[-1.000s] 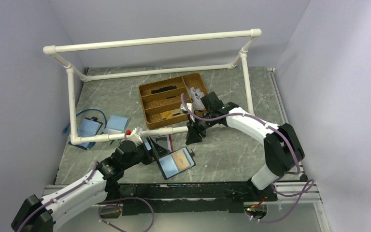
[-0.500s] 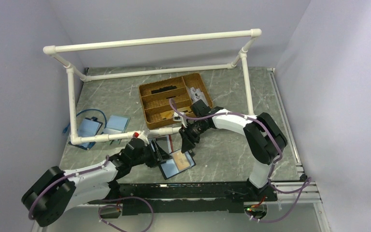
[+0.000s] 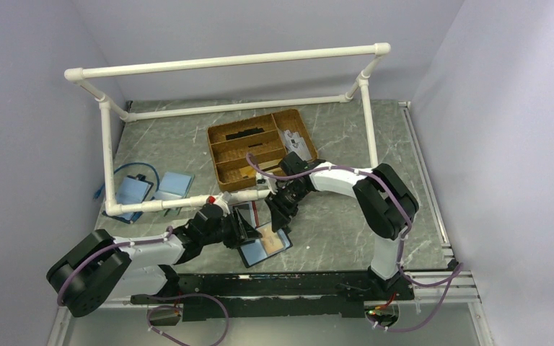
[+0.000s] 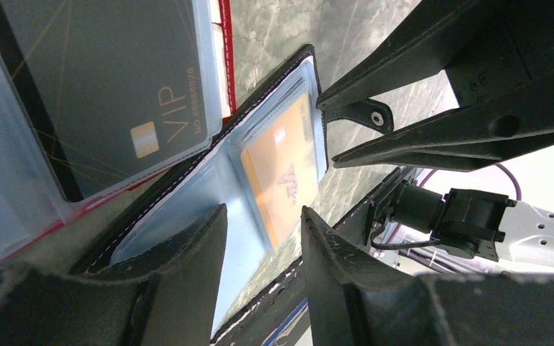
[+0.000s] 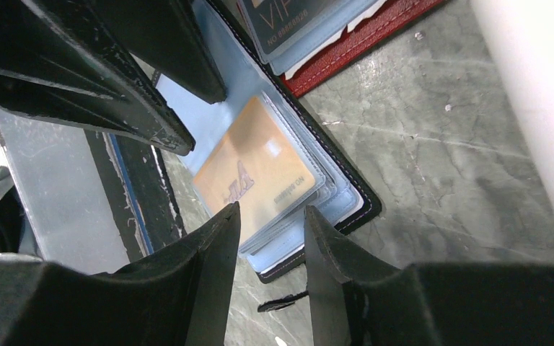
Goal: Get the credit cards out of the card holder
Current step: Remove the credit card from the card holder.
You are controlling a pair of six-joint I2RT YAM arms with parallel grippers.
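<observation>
Left end effector (image 4: 263,216) advanced over card holder (image 3: 270,245) — marbled table (image 3: 332,223), lilac walls (image 3: 505,108).

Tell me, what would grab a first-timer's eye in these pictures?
The left end effector and right end effector, both black, meet over an open black-edged folding card holder near the table's front edge, an orange card showing in its clear sleeve. Beside it lies a red-edged wallet with a dark grey VIP card, and a white plastic pipe frame stands over the table's rear half.
</observation>
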